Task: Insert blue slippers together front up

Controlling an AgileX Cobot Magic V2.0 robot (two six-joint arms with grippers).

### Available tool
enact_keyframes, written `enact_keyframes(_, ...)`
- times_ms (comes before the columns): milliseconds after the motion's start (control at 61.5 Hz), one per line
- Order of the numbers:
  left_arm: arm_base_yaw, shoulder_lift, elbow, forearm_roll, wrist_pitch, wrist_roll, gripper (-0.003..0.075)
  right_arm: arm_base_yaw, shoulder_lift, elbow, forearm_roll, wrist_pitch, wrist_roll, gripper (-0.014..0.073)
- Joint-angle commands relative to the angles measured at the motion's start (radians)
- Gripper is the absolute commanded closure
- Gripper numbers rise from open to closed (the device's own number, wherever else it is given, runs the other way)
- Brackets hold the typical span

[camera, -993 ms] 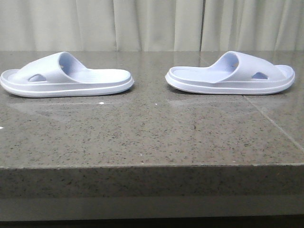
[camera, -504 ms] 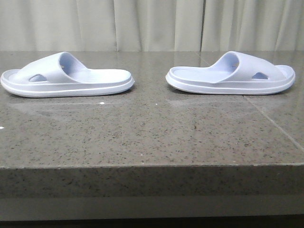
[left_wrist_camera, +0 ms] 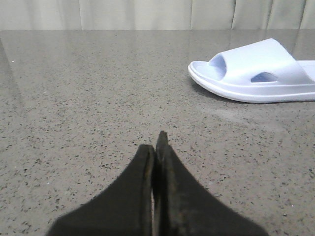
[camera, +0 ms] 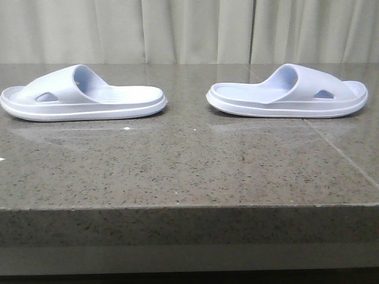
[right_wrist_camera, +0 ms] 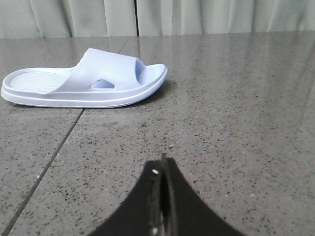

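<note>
Slippers lie apart, unjoined: left blue slipper [camera: 83, 94] at frame left, right blue slipper [camera: 288, 92] at frame right, heels facing across the stone table [camera: 189, 171]. Left gripper [left_wrist_camera: 156, 150] and right gripper [right_wrist_camera: 164, 169] are pressed together, empty, so every step appears left to do.

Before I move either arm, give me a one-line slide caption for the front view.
Two blue slippers lie sole-down, apart, heels facing each other, on the speckled stone table; no arm in view.

I see 2 slippers on the bench [camera: 189, 171], left slipper [camera: 83, 94] and right slipper [camera: 287, 92], heels facing, well apart, with bare stone between them. Bench in front of both is open. A curtain [camera: 189, 29] hangs behind the far edge.
</note>
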Motion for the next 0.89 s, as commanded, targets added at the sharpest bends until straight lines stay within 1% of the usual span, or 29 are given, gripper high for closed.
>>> enact_keyframes(0, -0.003, -0.023, 0.021, -0.006, -0.107, -0.008, 0.0739, 0.000, -0.015, -0.001, -0.008, -0.074, -0.002, 0.0653)
enact_keyframes(130, -0.003, -0.023, 0.014, -0.039, -0.184, -0.008, 0.0740, 0.000, -0.015, -0.002, -0.008, -0.082, -0.002, 0.0653)
enact_keyframes(179, -0.003, -0.023, 0.001, -0.041, -0.184, -0.008, 0.0740, 0.000, -0.015, -0.012, -0.008, -0.084, -0.002, 0.0653)
enact_keyframes(244, -0.003, -0.022, -0.044, -0.048, -0.137, -0.008, 0.0740, 0.000, -0.015, -0.043, -0.008, -0.071, -0.002, 0.0653)
enact_keyframes(309, -0.003, -0.009, -0.121, -0.060, -0.054, -0.008, 0.0740, -0.001, -0.012, -0.109, -0.012, -0.028, -0.006, 0.0653)
enact_keyframes(407, -0.003, 0.052, -0.225, -0.093, -0.010, -0.008, 0.0740, -0.001, 0.025, -0.229, -0.030, 0.056, -0.013, 0.0653)
enact_keyframes(602, -0.003, 0.303, -0.460, -0.085, 0.171, -0.008, 0.0740, -0.001, 0.216, -0.459, -0.100, 0.187, -0.013, 0.0653)
enact_keyframes(716, -0.003, 0.441, -0.557, -0.085, 0.188, -0.008, 0.0740, -0.001, 0.325, -0.555, -0.108, 0.211, -0.013, 0.0653)
enact_keyframes(879, -0.003, 0.499, -0.599, -0.086, 0.185, -0.008, 0.0739, -0.001, 0.383, -0.596, -0.108, 0.193, -0.013, 0.0653)
